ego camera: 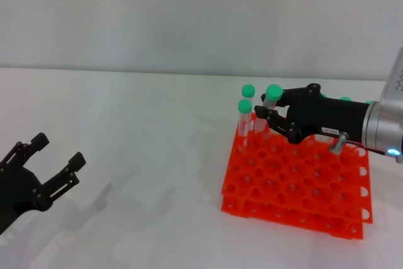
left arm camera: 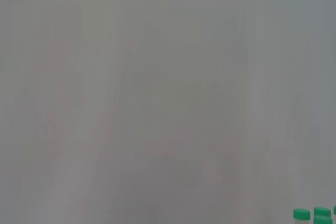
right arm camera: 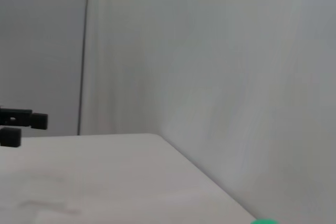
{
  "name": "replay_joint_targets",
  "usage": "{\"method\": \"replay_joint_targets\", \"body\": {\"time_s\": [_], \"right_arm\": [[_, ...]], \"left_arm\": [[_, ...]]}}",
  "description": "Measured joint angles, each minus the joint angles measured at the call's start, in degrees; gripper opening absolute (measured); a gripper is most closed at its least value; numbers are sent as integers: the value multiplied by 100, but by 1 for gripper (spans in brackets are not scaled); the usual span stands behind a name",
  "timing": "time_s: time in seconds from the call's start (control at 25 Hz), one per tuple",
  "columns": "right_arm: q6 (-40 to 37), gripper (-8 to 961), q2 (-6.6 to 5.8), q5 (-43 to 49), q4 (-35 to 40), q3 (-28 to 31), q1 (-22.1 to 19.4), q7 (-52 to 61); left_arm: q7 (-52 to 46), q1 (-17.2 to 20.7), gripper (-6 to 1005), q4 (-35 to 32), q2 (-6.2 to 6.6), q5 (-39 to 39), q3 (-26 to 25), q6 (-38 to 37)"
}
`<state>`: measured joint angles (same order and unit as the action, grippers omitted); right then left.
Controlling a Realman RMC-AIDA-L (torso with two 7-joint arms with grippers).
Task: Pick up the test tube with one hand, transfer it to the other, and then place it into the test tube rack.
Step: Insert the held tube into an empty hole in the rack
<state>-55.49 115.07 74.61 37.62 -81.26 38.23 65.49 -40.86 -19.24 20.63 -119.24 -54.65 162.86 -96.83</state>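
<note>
The test tube (ego camera: pixel 269 108) is tilted over the far left corner of the test tube rack (ego camera: pixel 296 184), its green cap leaning toward 1 o'clock and its clear lower part hanging above the rack, out of the holes. In the head view I count three green-capped tubes clearly: this one and two other tubes (ego camera: pixel 244 113) just beside it at its 9 o'clock, both upright in the rack. A bit of green shows behind the right arm, so more may stand there, but I cannot count them. In the left wrist view three green caps (left arm camera: pixel 314 215) show at the edge.

The right gripper (ego camera: pixel 264 116) comes in from 3 o'clock, lying almost flat above the far row of the rack. Its two black fingers (ego camera: pixel 272 122) reach to the tube, one on each side of the clear part just under the cap, with only a narrow gap between them. They seem to pinch the tube, though the touch itself is hard to see.

There is one rack, orange-red, with two tiers and many round holes, on the white table (ego camera: pixel 138 155).

The left gripper (ego camera: pixel 53 168) waits well apart, at 9 o'clock from the rack, well above the table, with its fingers spread wide and holding nothing.
</note>
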Motion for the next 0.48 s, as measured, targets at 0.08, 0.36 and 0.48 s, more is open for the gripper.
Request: {"method": "replay_joint_targets", "body": {"time_s": [0.08, 0.36, 0.48], "right_arm": [[100, 217, -9, 2, 0, -2, 0, 1], [296, 219, -43, 9, -6, -4, 0, 6], [300, 220, -56, 35, -26, -4, 0, 13]], "left_arm": [[0, -13, 878, -23, 5, 5, 0, 38], [0, -38, 878, -24, 7, 16, 0, 81], [-7, -49, 879, -24, 7, 12, 0, 85]]}}
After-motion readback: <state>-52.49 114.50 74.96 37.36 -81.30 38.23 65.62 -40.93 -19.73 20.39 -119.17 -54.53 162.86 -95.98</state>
